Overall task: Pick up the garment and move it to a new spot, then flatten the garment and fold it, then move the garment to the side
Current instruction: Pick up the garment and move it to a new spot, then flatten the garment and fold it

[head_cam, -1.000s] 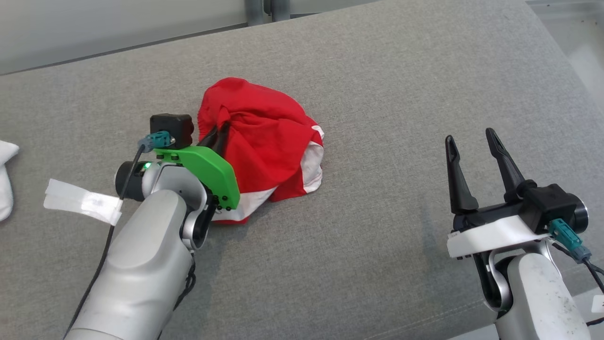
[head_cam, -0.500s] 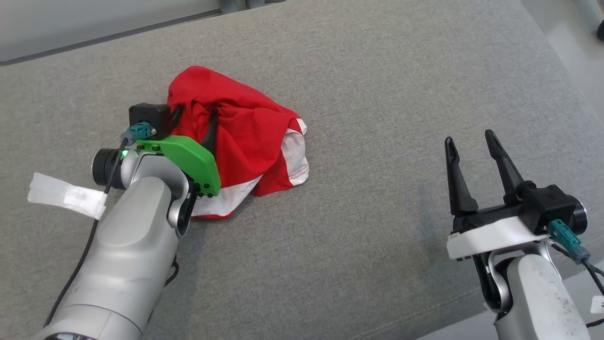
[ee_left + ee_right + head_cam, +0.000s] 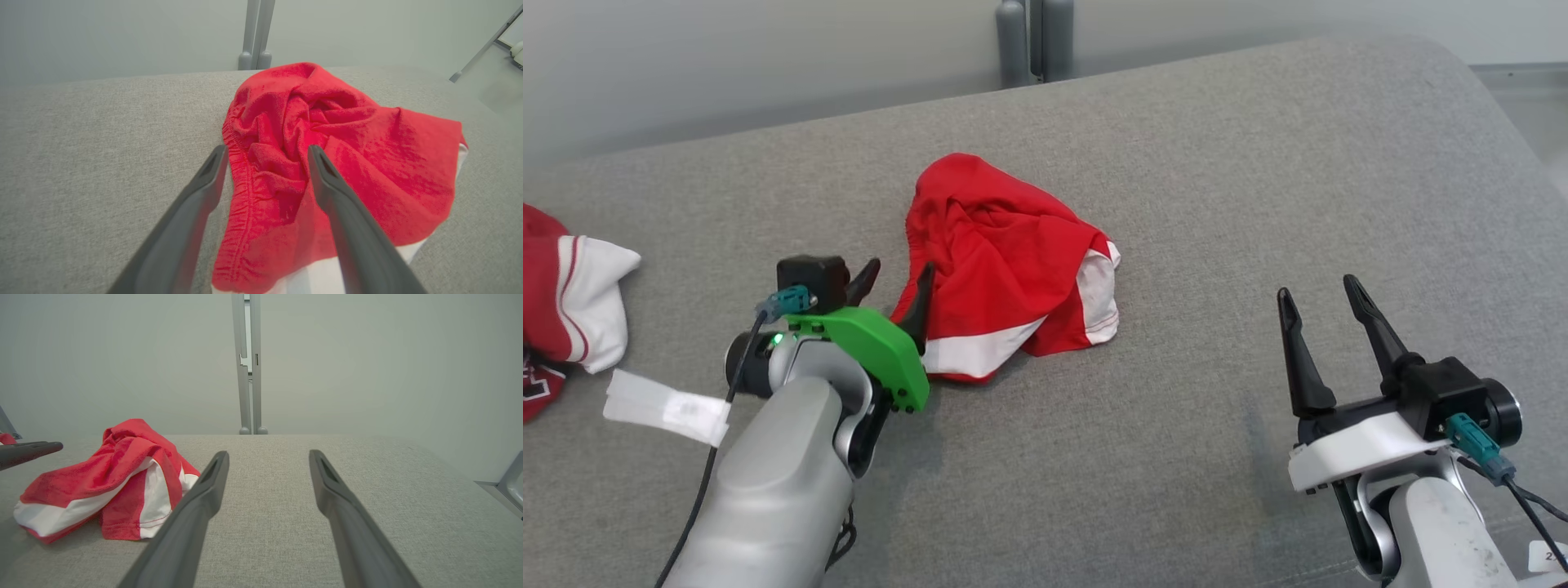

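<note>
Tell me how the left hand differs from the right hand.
The left hand carries a green plate; the right hand carries a white plate. The left hand sits at the edge of the red garment; the right hand stands apart over bare grey cushion. Both are open and hold nothing.

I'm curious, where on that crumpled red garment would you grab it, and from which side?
Probably the gathered elastic waistband along the red garment's left edge, coming from the left. It forms a thick raised ridge on the grey cushion, easier to pinch than the flat white-trimmed hems, and the open left end effector sits right beside it.
</note>
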Controlling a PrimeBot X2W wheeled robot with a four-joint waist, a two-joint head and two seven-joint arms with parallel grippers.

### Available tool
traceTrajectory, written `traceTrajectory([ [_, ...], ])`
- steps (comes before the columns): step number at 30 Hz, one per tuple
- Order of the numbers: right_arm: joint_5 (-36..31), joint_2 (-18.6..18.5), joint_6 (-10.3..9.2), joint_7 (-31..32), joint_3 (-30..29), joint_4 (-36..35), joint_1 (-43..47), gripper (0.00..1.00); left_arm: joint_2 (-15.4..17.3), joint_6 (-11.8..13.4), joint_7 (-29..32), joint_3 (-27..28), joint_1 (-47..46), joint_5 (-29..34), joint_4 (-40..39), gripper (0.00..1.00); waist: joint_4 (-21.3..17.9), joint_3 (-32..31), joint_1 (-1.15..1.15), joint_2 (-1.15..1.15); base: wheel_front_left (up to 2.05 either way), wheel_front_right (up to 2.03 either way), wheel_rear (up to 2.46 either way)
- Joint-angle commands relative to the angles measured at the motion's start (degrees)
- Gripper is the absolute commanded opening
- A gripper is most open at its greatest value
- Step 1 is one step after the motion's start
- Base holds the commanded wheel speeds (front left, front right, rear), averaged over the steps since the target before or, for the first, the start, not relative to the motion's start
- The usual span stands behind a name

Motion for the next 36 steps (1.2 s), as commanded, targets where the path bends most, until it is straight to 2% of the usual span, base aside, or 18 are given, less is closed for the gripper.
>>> traceTrajectory([
  [1, -0.3, -0.1, -0.01, -0.2, 0.0, 0.3, 1.1, 1.0, 0.7, -0.1, 0.7, 0.1, 2.2, -0.9, 0.1, 1.0, 3.3, -3.7, 0.0, 0.0, 0.0, 0.0, 0.0],
  [13, -1.2, -0.1, -0.01, -0.2, -0.3, 0.2, 2.2, 1.0, 0.5, -0.9, 4.5, 0.4, 10.0, -6.3, -2.7, 1.0, 3.1, -4.4, 0.0, 0.0, 0.0, 0.0, 0.0],
  [19, -1.3, -0.1, -0.01, -0.2, 0.0, 0.1, 1.3, 1.0, 0.4, -0.9, 5.9, 1.8, 11.4, -9.1, -2.4, 1.0, 1.4, -3.3, 0.0, 0.0, 0.0, 0.0, 0.0],
  [22, -1.4, -0.1, -0.02, -0.2, 0.1, 0.0, 0.9, 1.0, 0.7, -0.2, 5.6, 3.0, 11.1, -10.4, -1.0, 1.0, 0.5, -2.5, 0.0, 0.0, 0.0, 0.0, 0.0],
  [30, -2.1, -0.1, -0.01, -0.2, -0.5, -0.2, 0.7, 1.0, 0.8, -0.6, 2.9, 4.2, 9.4, -11.9, 1.6, 1.0, -1.1, -1.2, 0.0, 0.0, 0.0, 0.0, 0.0],
  [31, -2.1, -0.1, -0.01, -0.2, -0.5, -0.2, 0.6, 1.0, 0.7, -0.7, 2.6, 4.3, 9.3, -12.2, 1.7, 0.82, -1.2, -1.1, 0.0, 0.0, 0.0, 0.0, 0.0],
  [32, -2.2, -0.1, -0.02, -0.2, -0.5, -0.2, 0.6, 1.0, 0.7, -0.7, 2.4, 4.3, 9.2, -12.3, 1.9, 0.47, -1.2, -1.1, 0.0, 0.0, 0.0, 0.0, 0.0],
  [33, -2.2, -0.1, -0.01, -0.2, -0.6, -0.2, 0.6, 1.0, 0.8, -0.8, 2.0, 4.2, 9.0, -12.4, 2.1, 0.32, -1.2, -1.1, 0.0, 0.0, 0.0, 0.0, 0.0],
  [34, -2.2, -0.1, -0.01, -0.2, -0.7, -0.2, 0.5, 1.0, 0.8, -0.9, 1.6, 4.2, 8.8, -12.5, 2.2, 0.0, -1.2, -1.1, 0.0, 0.0, 0.0, 0.0, 0.0],
  [36, -2.3, -0.1, -0.01, -0.2, -0.8, -0.2, 0.5, 1.0, 0.8, -1.0, 1.3, 4.0, 8.5, -12.8, 2.5, 0.0, -1.1, -1.2, 0.0, 0.0, 0.0, 0.0, 0.0],
])
